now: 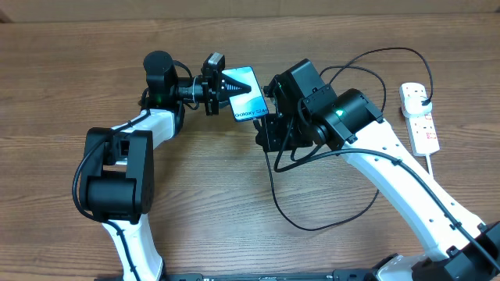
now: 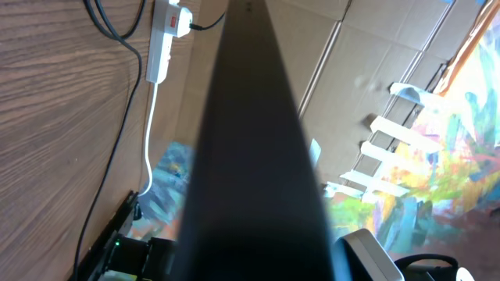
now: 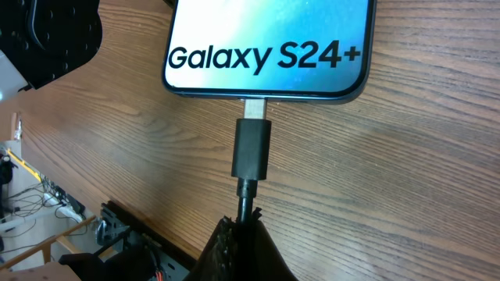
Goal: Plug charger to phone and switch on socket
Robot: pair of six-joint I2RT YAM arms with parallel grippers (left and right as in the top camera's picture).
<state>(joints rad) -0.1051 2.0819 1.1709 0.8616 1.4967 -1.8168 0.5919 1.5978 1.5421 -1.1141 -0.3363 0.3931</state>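
mid-table, both my arms meet over the phone (image 3: 266, 39). my left end effector (image 1: 234, 87) is clamped on it from the left, black fingers laid across the glowing blue-teal screen, and the end bearing the "galaxy s24+" lettering points toward my right arm. from the left wrist camera the phone shows only as a broad, dark, blurred band down the middle of the view.

my right end effector (image 3: 244, 230) is closed tight on the charger (image 3: 247, 195), pinching the thin black cable just behind its connector (image 3: 251, 148). that connector stands in line with the port in the phone's lettered edge. its metal tip meets the port, with a short strip of bare metal showing between the black body and the phone (how deep it sits i cannot tell).

behind my grip the cable drops into a wide loop on the wooden table (image 1: 62, 78) beneath my right arm, then arcs up and over to the socket (image 1: 423, 129). the socket lies near the table's right edge, well apart from the phone. the charger's white plug (image 1: 423, 97) sits in the socket's far end, and a thick white cord (image 2: 148, 148) trails from its near end. red marks show on the socket's switches; whether either is on i cannot tell.
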